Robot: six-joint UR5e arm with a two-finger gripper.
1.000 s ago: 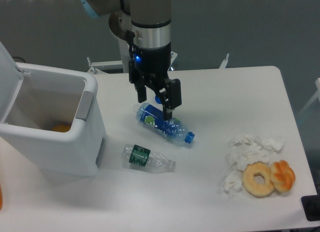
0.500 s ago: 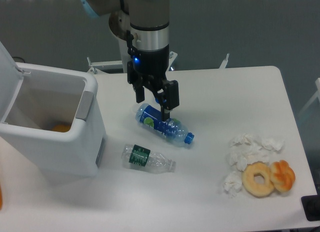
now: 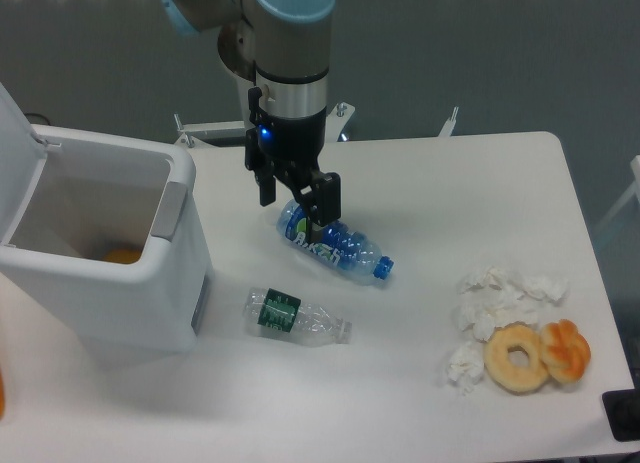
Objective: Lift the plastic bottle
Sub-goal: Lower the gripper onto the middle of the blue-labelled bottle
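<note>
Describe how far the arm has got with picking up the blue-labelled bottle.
Done: the claw has reached the plastic bottle near its base end. In hand: the open claw is moving down onto it, the base end still flat and the blue cap low by the table. Left: closing on it and raising it clear. The green-banded bottle lies apart.

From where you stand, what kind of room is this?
Probably a robotics lab set up for waste sorting: a robot arm's gripper works over a plain white table with a white bin, plastic bottles, crumpled tissues and pastries.

high front view (single camera), whole table (image 3: pixel 420 183)
</note>
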